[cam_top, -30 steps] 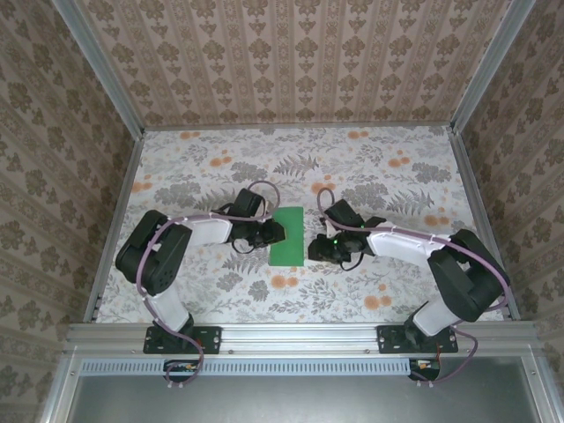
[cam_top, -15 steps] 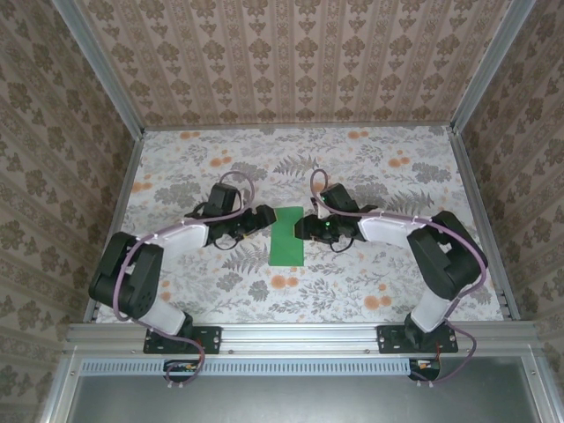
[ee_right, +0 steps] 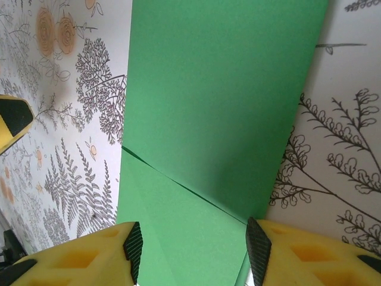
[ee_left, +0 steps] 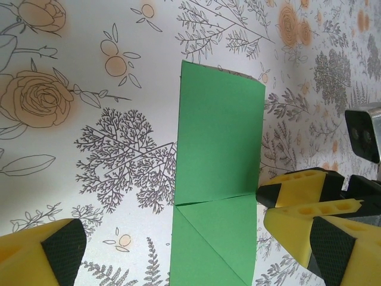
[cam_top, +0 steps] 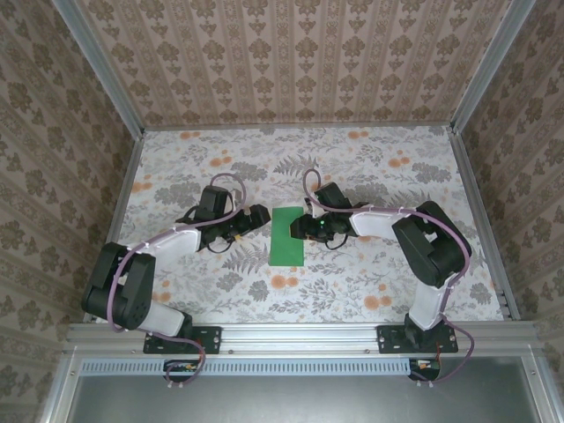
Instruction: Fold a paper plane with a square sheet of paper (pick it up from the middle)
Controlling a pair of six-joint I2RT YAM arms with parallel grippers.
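Green sheet [cam_top: 286,236] lies flat on the counter [cam_top: 379,167] between the arms. It's folded to a narrow strip with a diagonal crease at one end, so most folds remain. Left gripper [cam_top: 257,217] fingers have sprung wide from nearly closed. Right gripper [cam_top: 298,226] fingers sit half-open over the strip, apparently gripping nothing. Both grippers have slid toward its far end.

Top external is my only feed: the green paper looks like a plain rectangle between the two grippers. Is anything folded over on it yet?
Observer: Yes. The left wrist view shows the green paper with a diagonal fold forming a triangle at the end nearest that camera.
Operator: Is the left gripper holding it?
Observer: No. The left gripper stands wide open, with one finger on either side of the paper.
Operator: And the right one?
Observer: The right gripper is open too. Its fingers are apart with the paper between them, and a diagonal crease lies just ahead of them.
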